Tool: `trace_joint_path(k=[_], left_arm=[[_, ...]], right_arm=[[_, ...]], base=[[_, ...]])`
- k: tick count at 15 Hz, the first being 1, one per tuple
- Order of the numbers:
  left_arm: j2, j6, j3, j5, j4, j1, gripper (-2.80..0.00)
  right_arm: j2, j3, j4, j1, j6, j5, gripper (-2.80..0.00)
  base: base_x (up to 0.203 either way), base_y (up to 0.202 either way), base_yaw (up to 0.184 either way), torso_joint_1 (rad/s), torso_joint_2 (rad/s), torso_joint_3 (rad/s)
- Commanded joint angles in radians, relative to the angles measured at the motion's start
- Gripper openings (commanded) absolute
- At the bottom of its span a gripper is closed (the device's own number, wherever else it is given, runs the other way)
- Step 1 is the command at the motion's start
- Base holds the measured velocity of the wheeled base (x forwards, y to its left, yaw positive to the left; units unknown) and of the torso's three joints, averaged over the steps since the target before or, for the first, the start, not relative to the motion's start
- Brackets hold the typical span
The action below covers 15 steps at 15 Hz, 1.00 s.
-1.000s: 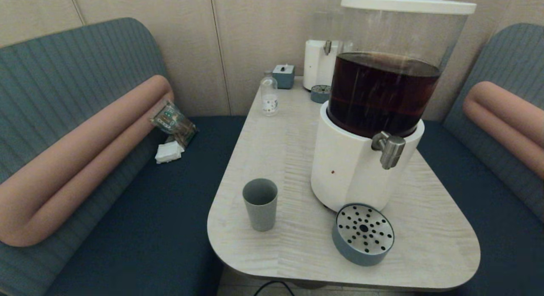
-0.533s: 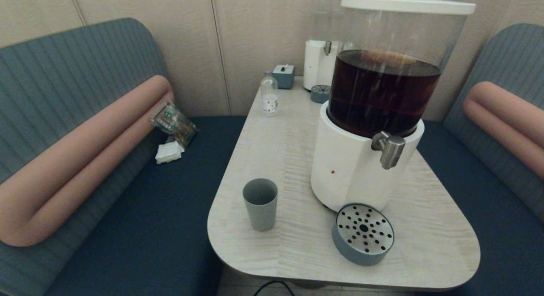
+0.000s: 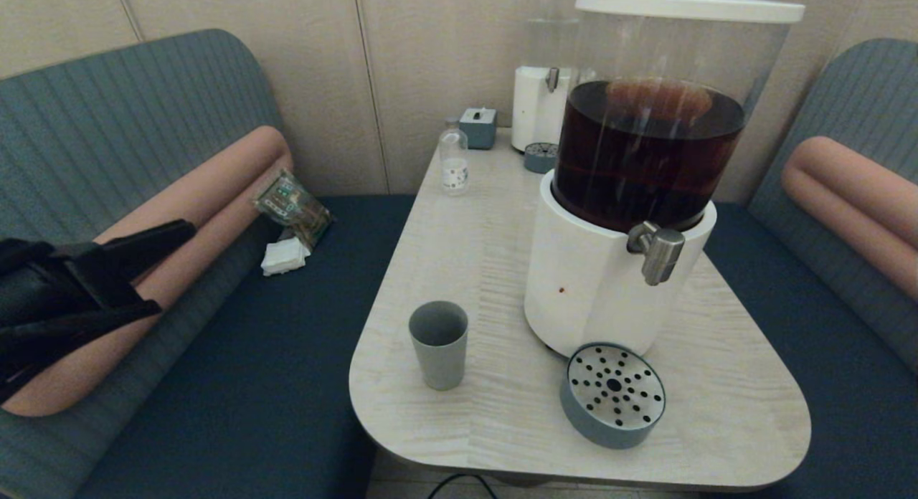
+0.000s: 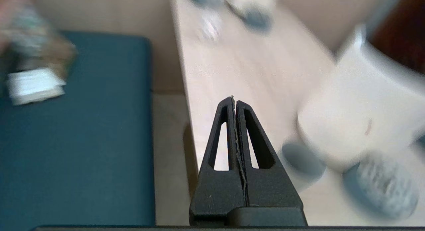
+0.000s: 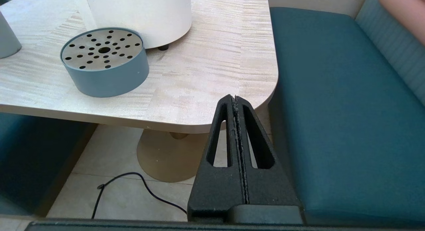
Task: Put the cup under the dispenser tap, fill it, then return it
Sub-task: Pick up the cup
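Cup (image 3: 438,344) stands upright on the counter (image 3: 495,226), lower centre of the head frame, mouth up, long axis vertical, tapering toward its base; nothing touches it. Dispenser tap (image 3: 657,249) sits right of centre, spout pointing straight down from the white base of the large dispenser (image 3: 631,176) holding dark liquid. Drip tray (image 3: 613,395) rests on the counter below the tap, touching the dispenser base or just shy of it; cup well apart from it, to its left. Left gripper (image 3: 168,266) at far left edge of the head frame, over the bench seat (image 3: 251,384), well apart from the cup; in the left wrist view its jaws are pressed together on nothing (image 4: 235,101). Right gripper (image 5: 235,100) low beside the counter's near right corner, jaws likewise together and empty.
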Motion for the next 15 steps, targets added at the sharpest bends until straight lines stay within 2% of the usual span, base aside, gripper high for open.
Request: trace_joint_path(k=[1, 3, 7, 8, 10, 15], left_arm=[[0.182, 0.065, 0.06, -0.114, -0.144, 0.001, -2.8], [0.267, 0.123, 0.102, -0.238, -0.308, 0.002, -2.8], [0.533, 0.136, 0.121, -0.275, -0.706, 0.002, -2.8], [0.594, 0.144, 0.121, -0.278, -0.761, 0.002, -2.8], [0.651, 0.159, 0.112, -0.284, -0.823, 0.001, -2.8], [0.704, 0.167, 0.088, -0.285, -0.825, 0.001, -2.8]], right_arm=[[-0.002, 0.0, 0.0, 0.0, 0.004, 0.0, -2.8], [-0.002, 0.0, -0.001, 0.0, 0.008, 0.0, -2.8], [-0.001, 0.0, -0.002, 0.0, 0.0, 0.0, -2.8], [0.0, 0.0, -0.002, 0.0, -0.005, 0.0, -2.8], [0.0, 0.0, -0.002, 0.0, -0.005, 0.0, -2.8], [-0.001, 0.0, -0.002, 0.001, -0.006, 0.0, -2.8]], base=[[0.0, 0.0, 0.0, 0.0, 0.0, 0.0], [0.0, 0.0, 0.0, 0.0, 0.0, 0.0], [0.0, 0.0, 0.0, 0.0, 0.0, 0.0], [0.0, 0.0, 0.0, 0.0, 0.0, 0.0], [0.0, 0.0, 0.0, 0.0, 0.0, 0.0], [0.0, 0.0, 0.0, 0.0, 0.0, 0.0]])
